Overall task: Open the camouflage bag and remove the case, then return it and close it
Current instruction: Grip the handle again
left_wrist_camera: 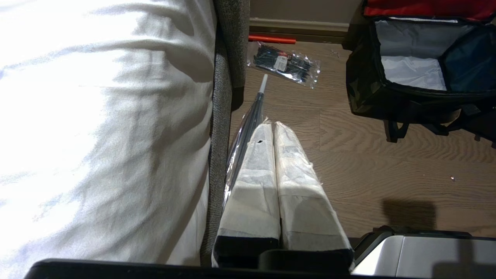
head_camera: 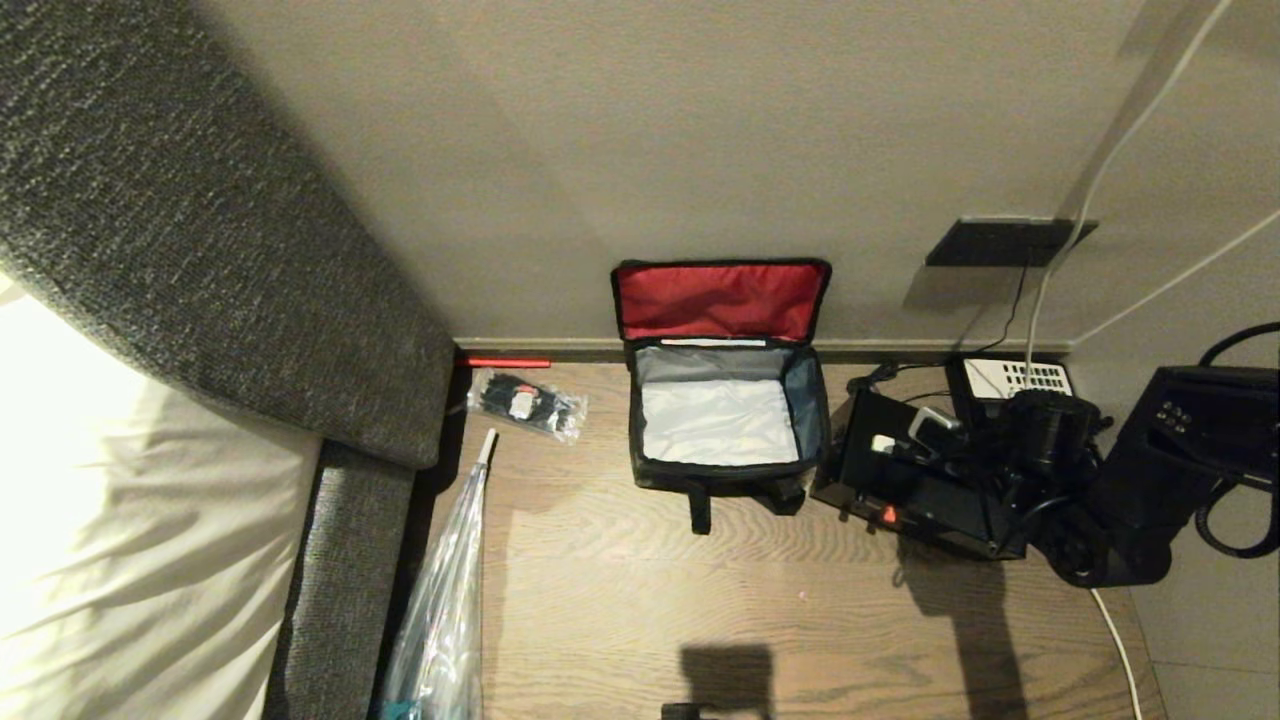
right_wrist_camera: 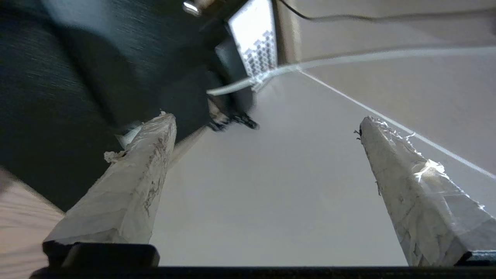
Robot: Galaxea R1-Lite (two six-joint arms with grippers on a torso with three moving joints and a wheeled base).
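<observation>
With its fingers (right_wrist_camera: 139, 170) spread wide and empty, right gripper (right_wrist_camera: 267, 124) sits just beside the case (head_camera: 920, 480), which lies on the floor (head_camera: 700, 600) right of the bag (head_camera: 722, 400). Bag lid up, inside bare. Left gripper (left_wrist_camera: 271, 128) fingers pressed together, near the bed (left_wrist_camera: 97, 135).

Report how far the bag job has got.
Done: the camouflage bag stands open on the floor, red lid against the wall, grey interior empty. The case lies out beside it, to its right.

In hand: nothing is gripped; the right gripper is open by the case, and the left gripper is shut, off near the bed.

Left: put the case back and close the lid.
</observation>
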